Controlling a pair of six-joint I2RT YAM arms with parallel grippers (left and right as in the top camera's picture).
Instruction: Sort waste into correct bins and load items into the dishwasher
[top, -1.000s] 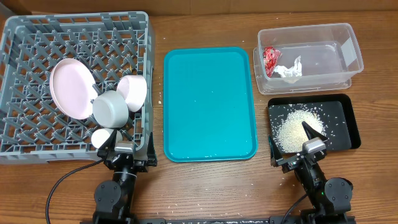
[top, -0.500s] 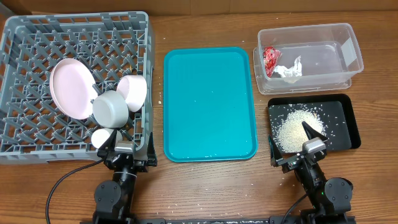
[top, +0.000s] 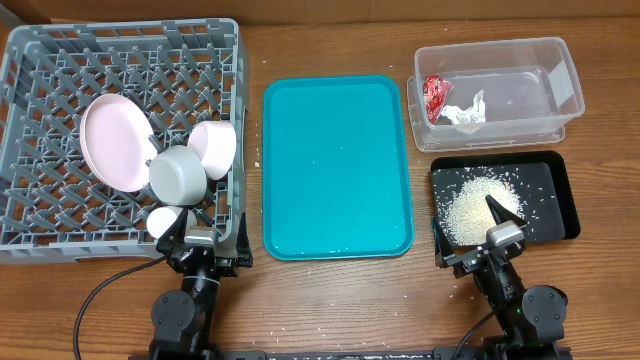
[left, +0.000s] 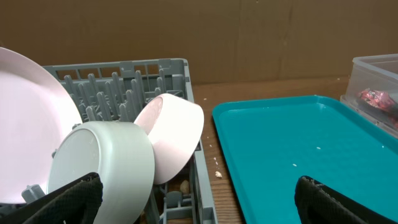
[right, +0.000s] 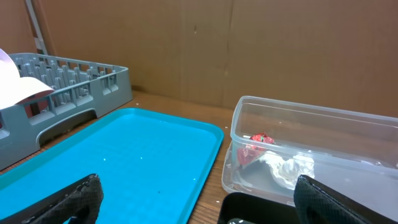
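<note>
Left pincer (left: 199, 202), right pincer (right: 198, 199) spread; rice (top: 466, 211) in black tray (top: 566, 205).

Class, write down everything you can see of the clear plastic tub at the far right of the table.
The clear plastic tub is a see-through rectangular box with rounded corners, a thickened rim and no lid. It sits upright and level on the wooden table, its long side running left to right. Inside, at its left end, lie a crinkled red wrapper and a crumpled white tissue; the rest of its floor is bare. The black tray lies close along its near side, though whether they touch is unclear. The teal tray is to its left, apart.
</note>
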